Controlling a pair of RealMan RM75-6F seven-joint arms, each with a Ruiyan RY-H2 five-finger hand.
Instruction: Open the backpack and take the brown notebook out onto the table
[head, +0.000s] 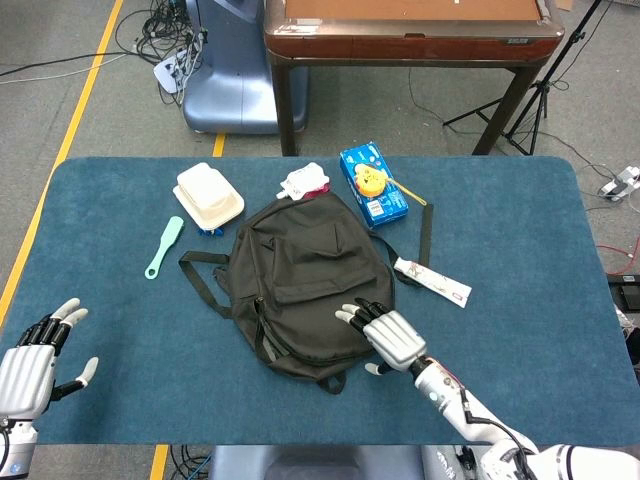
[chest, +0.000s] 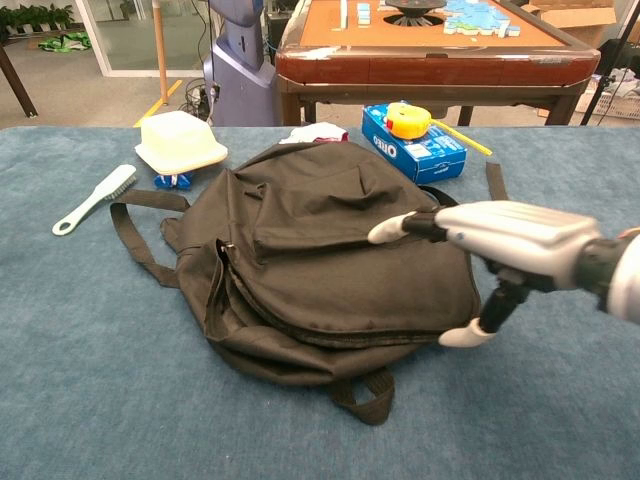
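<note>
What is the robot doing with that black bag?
The robot wants to open the black backpack and pull out a brown notebook, and the bag is already unzipped, but no notebook shows yet. Its right robot hand is reaching over the bag's near right edge with its fingers spread, holding nothing. Its left robot hand waits open at the table's near left corner, far from the bag. A brush, a white box and a blue packet lie nearby, untouched.
</note>
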